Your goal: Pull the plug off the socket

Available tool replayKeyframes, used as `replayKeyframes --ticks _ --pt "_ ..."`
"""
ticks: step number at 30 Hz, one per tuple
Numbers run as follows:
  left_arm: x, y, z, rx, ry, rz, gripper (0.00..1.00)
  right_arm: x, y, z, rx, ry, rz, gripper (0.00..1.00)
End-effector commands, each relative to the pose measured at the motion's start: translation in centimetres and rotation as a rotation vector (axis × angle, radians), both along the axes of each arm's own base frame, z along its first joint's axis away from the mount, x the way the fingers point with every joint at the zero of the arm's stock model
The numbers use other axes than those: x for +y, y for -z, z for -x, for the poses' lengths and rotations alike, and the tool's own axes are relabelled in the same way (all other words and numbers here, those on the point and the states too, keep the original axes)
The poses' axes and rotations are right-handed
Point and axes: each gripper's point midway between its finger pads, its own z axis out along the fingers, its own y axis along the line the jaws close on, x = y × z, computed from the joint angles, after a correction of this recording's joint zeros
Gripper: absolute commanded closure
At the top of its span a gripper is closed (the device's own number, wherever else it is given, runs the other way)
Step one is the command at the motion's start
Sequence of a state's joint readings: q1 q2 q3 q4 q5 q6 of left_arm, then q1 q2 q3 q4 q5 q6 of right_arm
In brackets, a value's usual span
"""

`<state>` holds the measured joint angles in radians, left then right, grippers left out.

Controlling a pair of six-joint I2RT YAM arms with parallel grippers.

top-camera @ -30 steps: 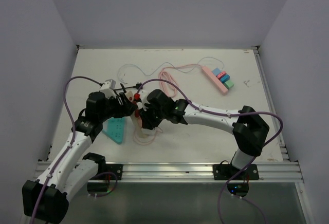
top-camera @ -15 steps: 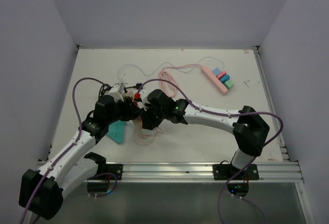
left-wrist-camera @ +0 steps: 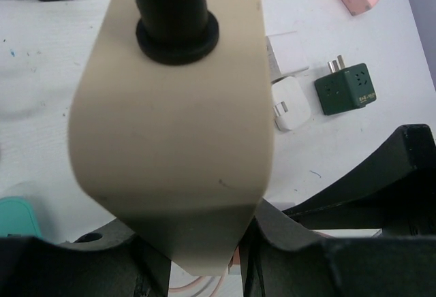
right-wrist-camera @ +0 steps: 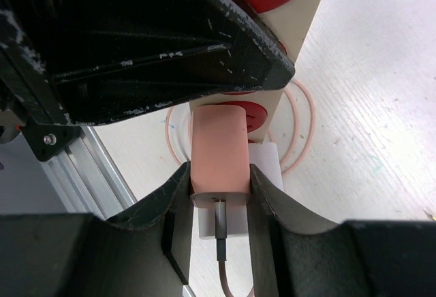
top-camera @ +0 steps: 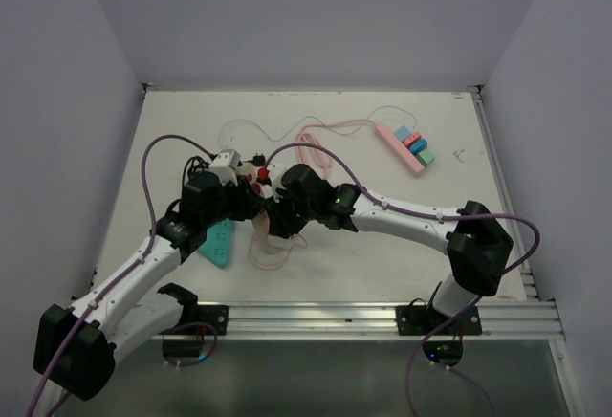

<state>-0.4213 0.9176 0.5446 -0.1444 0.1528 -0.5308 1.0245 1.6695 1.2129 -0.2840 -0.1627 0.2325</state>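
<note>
**Item: pink plug** (right-wrist-camera: 218,148). This is a small block-shaped body that looks like hard plastic, and it is sitting in a red outlet of the beige socket strip (left-wrist-camera: 170,127). The strip is held up in the air left of the desk's (top-camera: 382,264) centre, where the two arms are meeting.

**Hold:**
- The right hand (right-wrist-camera: 219,174) is pinching the plug across its two flat sides. The thin cord (right-wrist-camera: 218,239) is running out of the plug's back, between the fingers.
- The left hand (left-wrist-camera: 197,236) is gripping the strip around its middle. A black cable is leaving the strip's end nearest that hand.

**Handling (judged):**
- The plug is probably light and rigid, with smooth sides that could slip.
- The resistance is likely coming from the prongs.
- The hold belongs on the body, never the cord (a soft lead could tear out).
- The strip is light too, so it needs bracing.

**Nearby:** a white adapter (left-wrist-camera: 289,103) and a green adapter (left-wrist-camera: 347,89) are lying loose on the desk.
</note>
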Motion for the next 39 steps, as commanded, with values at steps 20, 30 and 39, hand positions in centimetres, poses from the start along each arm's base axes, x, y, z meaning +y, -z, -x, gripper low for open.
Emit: replayKeyframes --ticks 20,30,39 --pt "6.6 -9.8 -6.6 -0.267 -0.242 -0.389 1.0 -6.0 -9.1 2.3 -0.126 0.046 -0.115 1.0" --pt "8.7 -12.3 -7.3 -0.301 -0.337 -0.462 1.0 -7.4 -9.8 2.0 -0.133 0.06 -0.11 1.0" --pt "10.2 -13.7 -7.3 -0.328 -0.4 -0.516 1.0 -9.2 -10.1 1.4 -0.121 0.089 -0.13 1.0"
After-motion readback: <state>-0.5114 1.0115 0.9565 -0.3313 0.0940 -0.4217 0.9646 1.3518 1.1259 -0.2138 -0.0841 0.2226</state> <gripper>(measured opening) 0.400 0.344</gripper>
